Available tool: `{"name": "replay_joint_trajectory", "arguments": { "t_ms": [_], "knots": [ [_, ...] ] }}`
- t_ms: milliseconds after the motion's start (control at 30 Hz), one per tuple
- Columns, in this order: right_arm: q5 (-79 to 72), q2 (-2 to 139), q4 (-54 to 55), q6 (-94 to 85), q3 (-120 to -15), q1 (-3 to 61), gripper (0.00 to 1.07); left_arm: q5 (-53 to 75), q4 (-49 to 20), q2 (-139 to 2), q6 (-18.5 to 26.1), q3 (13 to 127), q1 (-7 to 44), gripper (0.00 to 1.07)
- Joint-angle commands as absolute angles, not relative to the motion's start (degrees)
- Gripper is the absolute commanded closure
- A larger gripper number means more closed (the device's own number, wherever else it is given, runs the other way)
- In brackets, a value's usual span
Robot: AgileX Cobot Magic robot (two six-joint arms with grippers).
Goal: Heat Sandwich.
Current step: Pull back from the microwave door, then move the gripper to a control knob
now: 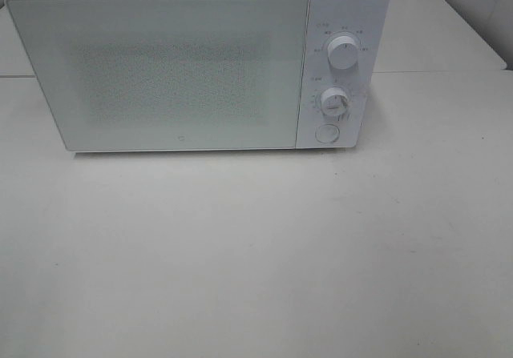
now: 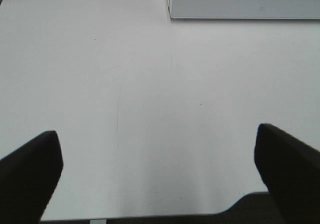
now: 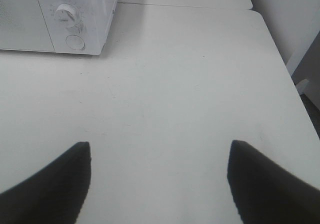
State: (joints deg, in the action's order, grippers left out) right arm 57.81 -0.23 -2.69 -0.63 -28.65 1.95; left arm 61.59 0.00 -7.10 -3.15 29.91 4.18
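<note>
Microwave (image 1: pixel 196 62): we see it toward the far edge of the tabletop (image 1: pixel 256 254), door (image 1: pixel 160 74) shut, two dials (image 1: pixel 343 51) and a round button (image 1: pixel 327 133) on its right panel.
Sandwich: we find it in no view and cannot tell where it is.
Left gripper (image 2: pixel 156 135): fingers wide apart, nothing between them, above the tabletop beside one edge.
Right gripper (image 3: pixel 160 148): fingers apart, holding nothing, over bare tabletop.

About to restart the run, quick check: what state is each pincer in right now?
Left pincer: open, holding nothing.
Right pincer: open, holding nothing.
</note>
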Motion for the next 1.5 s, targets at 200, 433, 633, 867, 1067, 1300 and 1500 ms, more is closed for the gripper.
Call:
{"name": "replay_joint_trajectory", "arguments": {
  "t_ms": [200, 433, 633, 867, 1067, 1300, 1500],
  "knots": [
    [57.1, -1.7, -2.5, 0.0, -28.5, 1.6, 0.34, 61.1, 0.0, -1.7, -3.1, 29.7, -1.3, 0.06],
    [57.1, -1.5, -2.5, 0.0, -28.5, 1.6, 0.34, 61.1, -0.4, 1.5, -3.0, 29.7, -1.3, 0.06],
    [57.1, -1.5, -2.5, 0.0, -28.5, 1.6, 0.34, 61.1, -0.4, 1.7, -2.9, 29.7, -1.3, 0.06],
    [57.1, -1.5, -2.5, 0.0, -28.5, 1.6, 0.34, 61.1, -0.4, 1.7, -2.9, 29.7, -1.3, 0.06],
    [57.1, -1.5, -2.5, 0.0, -28.5, 1.6, 0.34, 61.1, -0.4, 1.7, -2.9, 29.7, -1.3, 0.06],
    [57.1, -1.5, -2.5, 0.0, -28.5, 1.6, 0.34, 61.1, -0.4, 1.7, -2.9, 29.7, -1.3, 0.06],
    [57.1, -1.5, -2.5, 0.0, -28.5, 1.6, 0.34, 61.1, -0.4, 1.7, -2.9, 29.7, -1.3, 0.06]
  ]
}}
